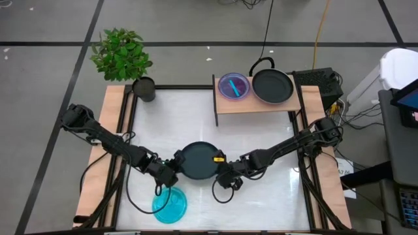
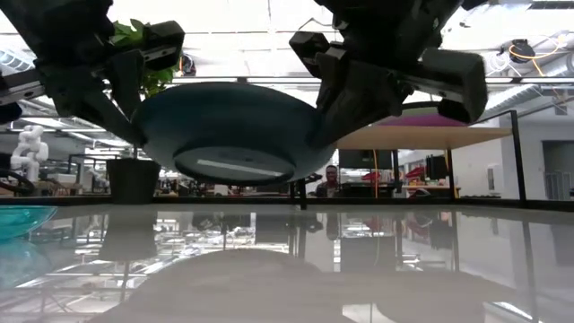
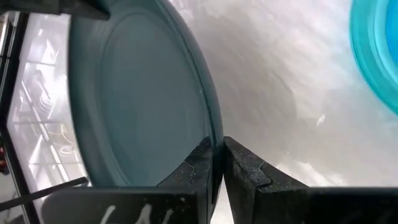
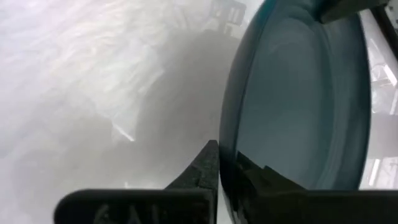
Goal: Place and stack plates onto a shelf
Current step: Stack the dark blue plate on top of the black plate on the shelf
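Your left gripper [image 1: 171, 171] and right gripper [image 1: 222, 171] both pinch the rim of one dark teal plate [image 1: 197, 160], a smooth round plastic dish with a shallow raised foot ring. It hangs level between them, clear of the glossy white table [image 1: 261, 130]. In the left wrist view the fingers [image 3: 202, 165] close on the rim edge; in the right wrist view the fingers [image 4: 208, 165] clamp the opposite rim.

Just behind and outboard of your left gripper a translucent cyan plate [image 1: 169, 203] lies flat on the table, apart from the held dish.

Far ahead of your right gripper stands the shelf [image 1: 258, 104], a light-wood board with a thin side panel. On it sit a purple plate [image 1: 234, 86] with something cyan inside it and, touching beside it, a black plate [image 1: 272, 86].

Far ahead of your left gripper, a leafy plant in a dark pot [image 1: 144, 89] stands at the table corner.
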